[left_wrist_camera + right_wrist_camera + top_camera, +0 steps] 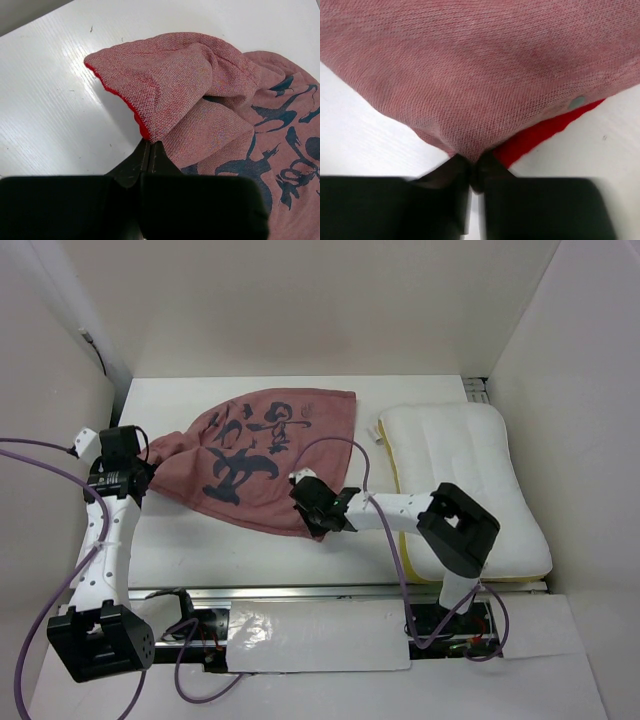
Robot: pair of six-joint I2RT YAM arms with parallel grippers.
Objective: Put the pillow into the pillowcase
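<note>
Left gripper (150, 146): jaws clamped on pillowcase (265, 455) edge, 9 o'clock. Right gripper (472, 167): jaws pinched on its 5 o'clock corner. Advice: check that each grips one layer only, then spread the opening toward the pillow (470, 460).

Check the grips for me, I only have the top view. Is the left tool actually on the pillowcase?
Observer: Yes. In the left wrist view the left tool is shut on the pillowcase, right at its red-trimmed edge.
Operator: And the right tool?
Observer: In the right wrist view the right tool is pinched on a pink corner, with red cloth showing just beneath it.
</note>
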